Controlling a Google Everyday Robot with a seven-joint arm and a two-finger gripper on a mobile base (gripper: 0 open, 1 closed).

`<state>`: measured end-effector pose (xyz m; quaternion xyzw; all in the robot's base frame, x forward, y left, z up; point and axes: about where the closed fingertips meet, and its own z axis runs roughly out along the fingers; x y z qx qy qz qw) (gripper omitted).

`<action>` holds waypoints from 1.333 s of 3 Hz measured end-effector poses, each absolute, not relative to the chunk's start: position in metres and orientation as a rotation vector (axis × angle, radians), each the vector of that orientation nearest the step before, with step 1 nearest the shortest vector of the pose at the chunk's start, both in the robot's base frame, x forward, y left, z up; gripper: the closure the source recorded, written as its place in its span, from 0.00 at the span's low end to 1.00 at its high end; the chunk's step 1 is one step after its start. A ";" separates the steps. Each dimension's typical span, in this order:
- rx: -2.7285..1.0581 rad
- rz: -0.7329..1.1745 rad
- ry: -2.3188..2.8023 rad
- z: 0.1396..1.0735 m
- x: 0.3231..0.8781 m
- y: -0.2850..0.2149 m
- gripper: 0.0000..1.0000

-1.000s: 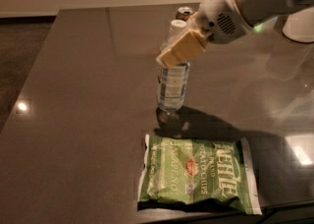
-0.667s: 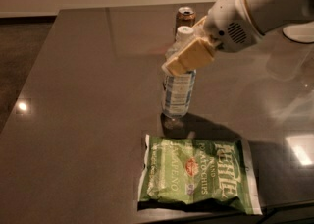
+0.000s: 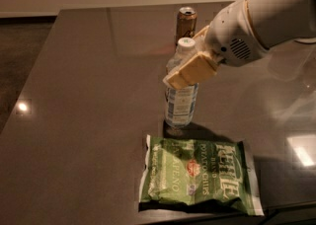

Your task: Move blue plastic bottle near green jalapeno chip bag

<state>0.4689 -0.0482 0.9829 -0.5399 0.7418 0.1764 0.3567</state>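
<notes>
Next to hand — blue plastic bottle (image 3: 180, 104)

The tool (image 3: 186, 60), at the shoulder of the bottle (image 3: 178, 103), hides part of it. The bottle covers the lower half of the can (image 3: 186, 19). The arm (image 3: 276, 12) runs off the right edge, the tabletop (image 3: 84, 95) off the bottom.

Counted: 1 blue plastic bottle (image 3: 180, 103) | 1 green jalapeno chip bag (image 3: 197, 177) | 1 can (image 3: 186, 21) | 1 gripper (image 3: 183, 60), which was opening by the bottle at frame centre.
</notes>
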 end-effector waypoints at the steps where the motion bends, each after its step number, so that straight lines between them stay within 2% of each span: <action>1: -1.403 0.430 1.917 0.978 0.468 -0.044 0.36; 2: -1.406 0.420 1.922 0.973 0.468 -0.040 0.12; 3: -1.407 0.421 1.932 0.966 0.469 -0.038 0.00; 4: -1.407 0.421 1.932 0.966 0.469 -0.038 0.00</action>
